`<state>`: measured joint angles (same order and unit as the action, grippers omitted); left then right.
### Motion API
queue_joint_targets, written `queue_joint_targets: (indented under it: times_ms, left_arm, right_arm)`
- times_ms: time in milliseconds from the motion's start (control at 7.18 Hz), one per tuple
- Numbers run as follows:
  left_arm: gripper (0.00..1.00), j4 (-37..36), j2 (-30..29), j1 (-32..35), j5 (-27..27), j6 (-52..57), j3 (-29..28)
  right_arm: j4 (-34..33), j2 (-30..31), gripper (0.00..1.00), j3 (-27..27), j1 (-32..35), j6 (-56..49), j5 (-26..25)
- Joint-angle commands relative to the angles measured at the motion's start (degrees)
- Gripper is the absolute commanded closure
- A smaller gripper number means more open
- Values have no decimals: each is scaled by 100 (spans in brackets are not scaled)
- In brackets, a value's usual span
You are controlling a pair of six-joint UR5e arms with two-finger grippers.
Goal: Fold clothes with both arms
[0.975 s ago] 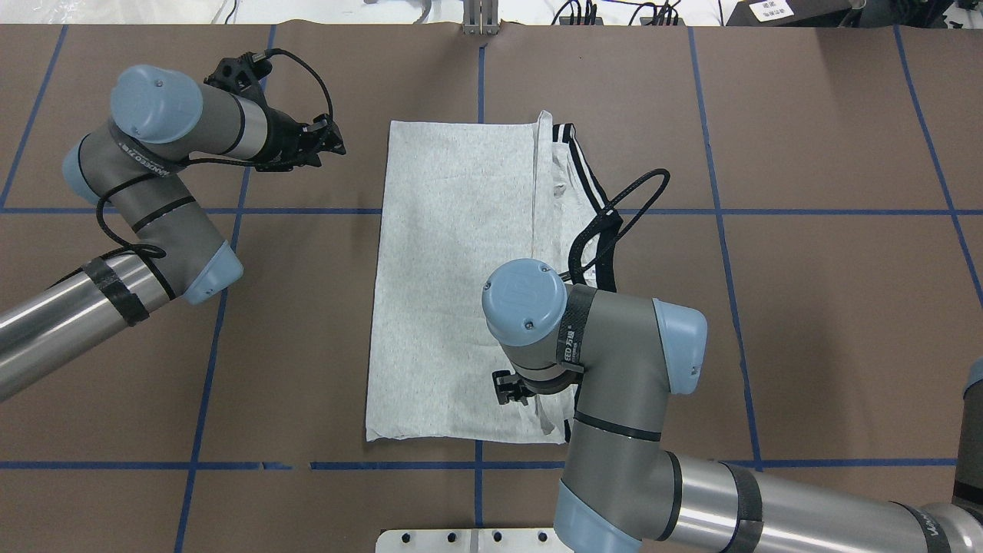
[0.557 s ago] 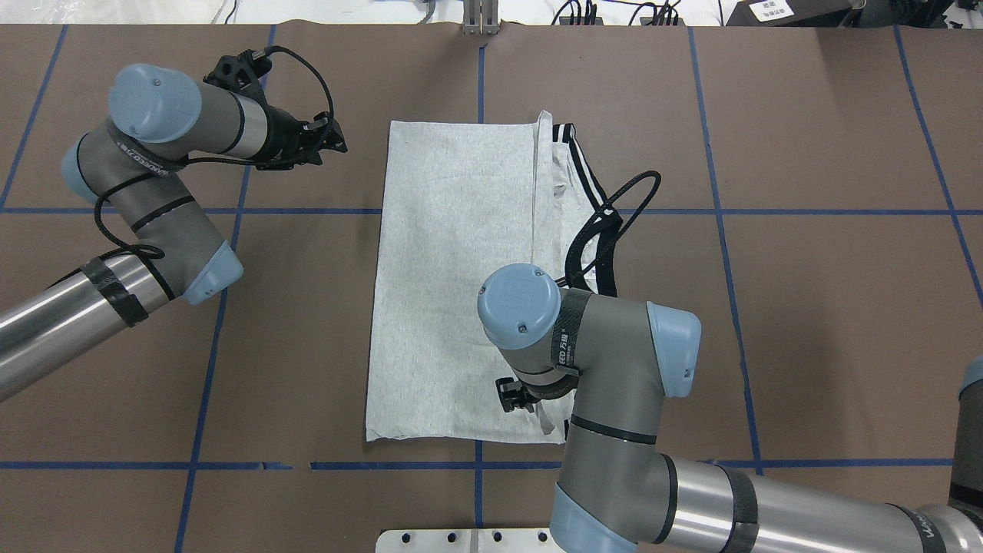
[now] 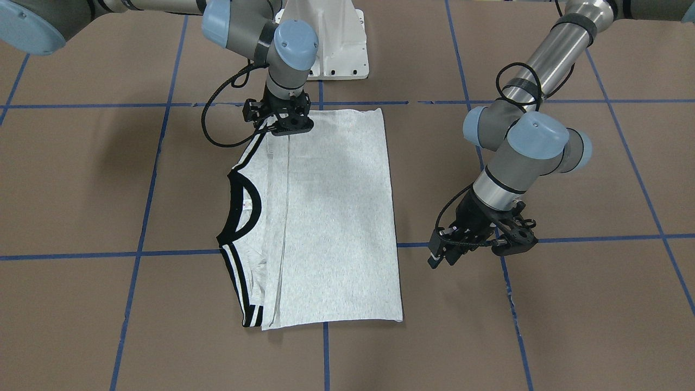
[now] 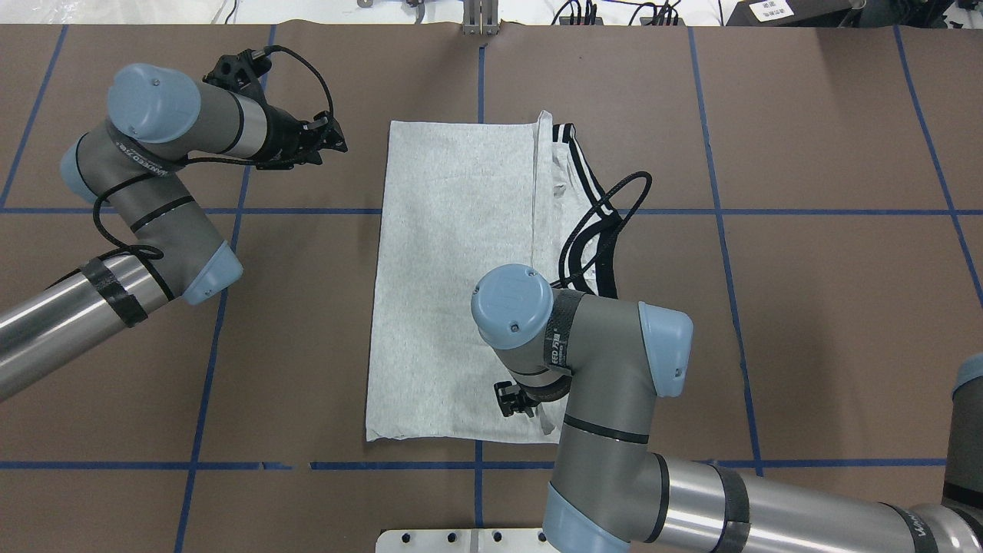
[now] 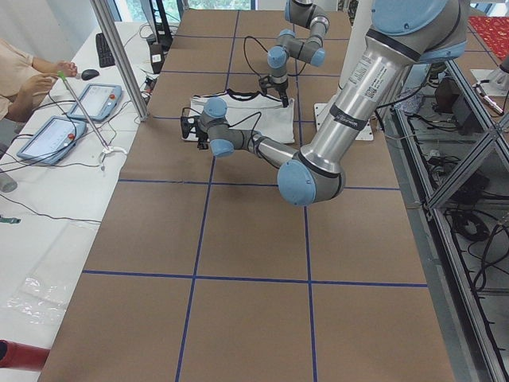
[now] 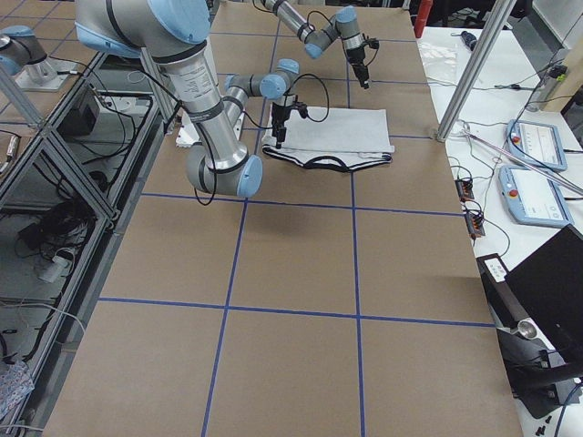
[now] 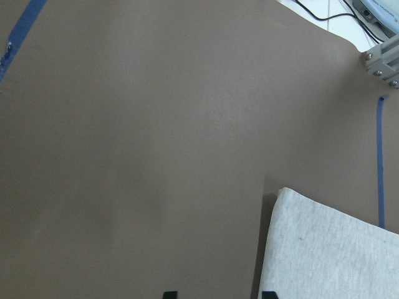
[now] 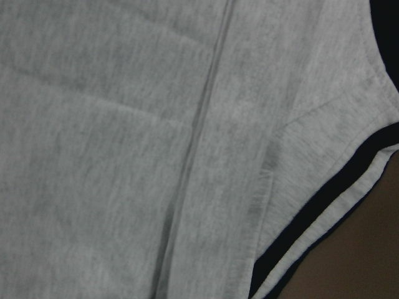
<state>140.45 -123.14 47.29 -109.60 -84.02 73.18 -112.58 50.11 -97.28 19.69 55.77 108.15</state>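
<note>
Right gripper (image 3: 286, 125) hovering low over T-shirt (image 4: 453, 269) at hem corner nearest robot base; jaws hiding beneath wrist, so grasp impossible to tell. Left gripper (image 4: 335, 138) hanging with jaws spread, holding nothing, just beside shirt's far corner over bare table (image 4: 806, 322). T-shirt lying flat mid-table, folded lengthwise, striped black-edged side showing on robot's right.

place: robot lab | evidence: teach pendants (image 5: 95, 101); blue-taped table (image 4: 806, 307); aluminium frame (image 6: 470, 77)
</note>
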Motion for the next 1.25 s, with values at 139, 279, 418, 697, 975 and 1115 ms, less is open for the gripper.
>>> queue_joint_targets:
  times_ms: [139,279,418,697,975,1115]
  left_arm:
    - [45,0,0,0,0,0,-5]
    - [45,0,9,0,0,9,-5]
    - [45,0,9,0,0,9,12]
    - [45,-9,0,0,0,9,38]
    - [45,-53,0,0,-9,0,179]
    - [45,-53,9,0,-9,0,197]
  right_arm:
    - [35,-11,0,113,0,-5,66]
    - [-17,42,0,69,0,-5,101]
    - [-27,199,0,60,0,-5,127]
    - [-436,681,0,-437,174,-598,136]
    - [-939,1157,0,-1063,368,-1146,110]
    - [-941,1098,0,-1056,343,-1130,101]
